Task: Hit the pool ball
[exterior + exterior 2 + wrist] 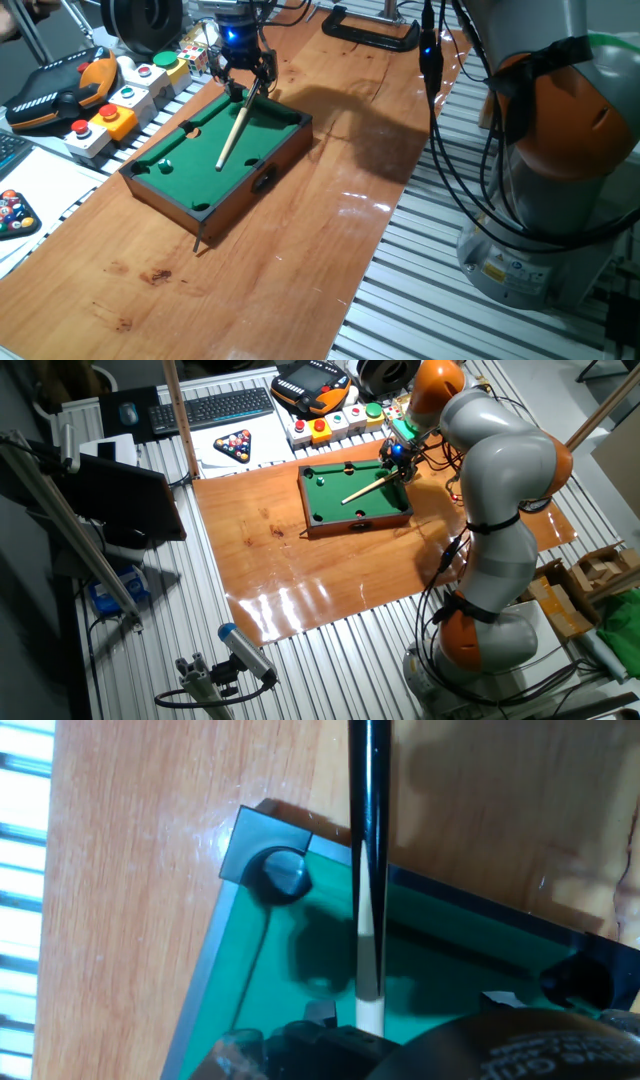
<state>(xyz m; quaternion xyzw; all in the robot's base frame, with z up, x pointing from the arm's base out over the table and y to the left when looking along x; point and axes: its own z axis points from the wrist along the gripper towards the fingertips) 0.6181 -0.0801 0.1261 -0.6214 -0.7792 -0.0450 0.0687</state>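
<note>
Wood tabletop; gripper open at cue; no legible txt.

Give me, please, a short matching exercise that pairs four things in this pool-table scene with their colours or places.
Things:
1. pool table
2. cue stick
3. gripper
4. racked balls

Descriptions:
A. in a triangle on a white sheet near the keyboard
B. pale wood with a dark butt end, slanting over the felt
C. green felt inside a brown wooden frame
D. at the table's far end, at the cue's butt end

Pairs: 1-C, 2-B, 3-D, 4-A
</note>
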